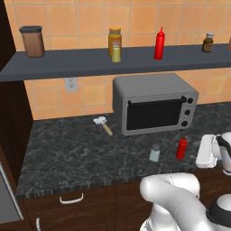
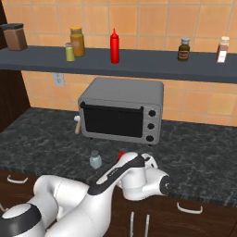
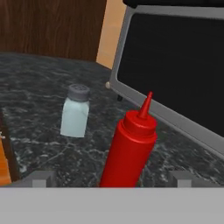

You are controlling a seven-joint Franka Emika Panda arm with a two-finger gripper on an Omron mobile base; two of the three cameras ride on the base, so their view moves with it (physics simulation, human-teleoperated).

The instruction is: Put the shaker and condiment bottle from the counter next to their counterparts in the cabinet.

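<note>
On the counter (image 1: 67,144), shaker (image 3: 75,111) and condiment bottle (image 3: 130,146) both unmoved; gripper (image 3: 111,179) spread wide short of the bottle, nothing shelved yet.

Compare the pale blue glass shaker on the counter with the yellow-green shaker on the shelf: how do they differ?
The pale blue glass shaker stands on the dark marble counter beside a red squeeze bottle; the yellow-green shaker stands on the dark grey wall shelf before an amber jar. The counter shaker is see-through, the shelf one opaque-looking. Both are small, upright and grey-capped.
</note>
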